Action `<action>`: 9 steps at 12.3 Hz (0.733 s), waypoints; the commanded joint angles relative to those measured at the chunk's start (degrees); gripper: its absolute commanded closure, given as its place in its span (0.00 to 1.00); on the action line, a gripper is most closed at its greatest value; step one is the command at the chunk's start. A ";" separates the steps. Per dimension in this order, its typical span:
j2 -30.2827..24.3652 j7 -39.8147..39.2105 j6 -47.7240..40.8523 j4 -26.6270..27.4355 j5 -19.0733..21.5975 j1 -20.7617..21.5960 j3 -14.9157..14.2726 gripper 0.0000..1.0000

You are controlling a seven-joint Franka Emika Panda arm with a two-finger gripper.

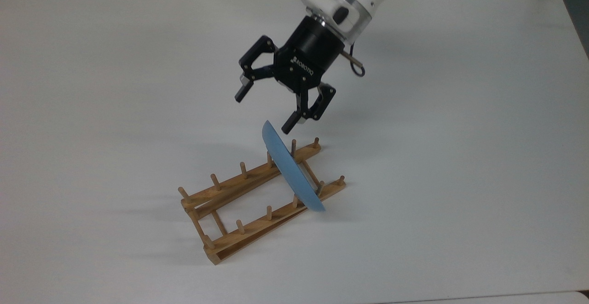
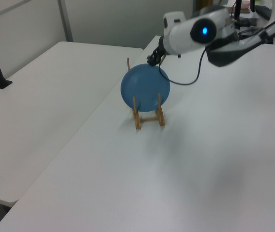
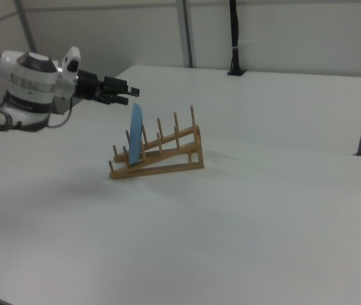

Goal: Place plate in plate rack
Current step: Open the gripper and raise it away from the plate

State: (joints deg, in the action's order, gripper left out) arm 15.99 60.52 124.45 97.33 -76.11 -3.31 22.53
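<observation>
Upright, plate (image 1: pixel 292 170) stands in rack (image 1: pixel 239 203), jaws spread above.

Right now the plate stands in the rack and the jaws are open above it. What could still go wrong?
1. The plate stands on edge, leaning between pegs near one end of the plate rack; a small bump could tip it out.
2. The gripper hangs just above the plate's top edge with its jaws open. One finger is close to the rim, so a sideways move while retreating might clip it.
</observation>
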 commanded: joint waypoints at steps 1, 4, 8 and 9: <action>-5.51 -0.93 -0.26 0.22 15.86 -0.03 -0.11 0.00; -9.38 -4.25 -2.97 0.40 29.56 -0.99 -0.11 0.00; -15.18 -15.33 -10.35 0.14 54.16 -3.45 -0.99 0.00; -16.50 -16.56 -11.85 0.22 59.18 -3.89 -2.04 0.00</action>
State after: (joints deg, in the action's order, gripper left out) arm 4.68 49.64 116.87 96.48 -30.50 -5.31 22.31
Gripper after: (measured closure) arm 0.000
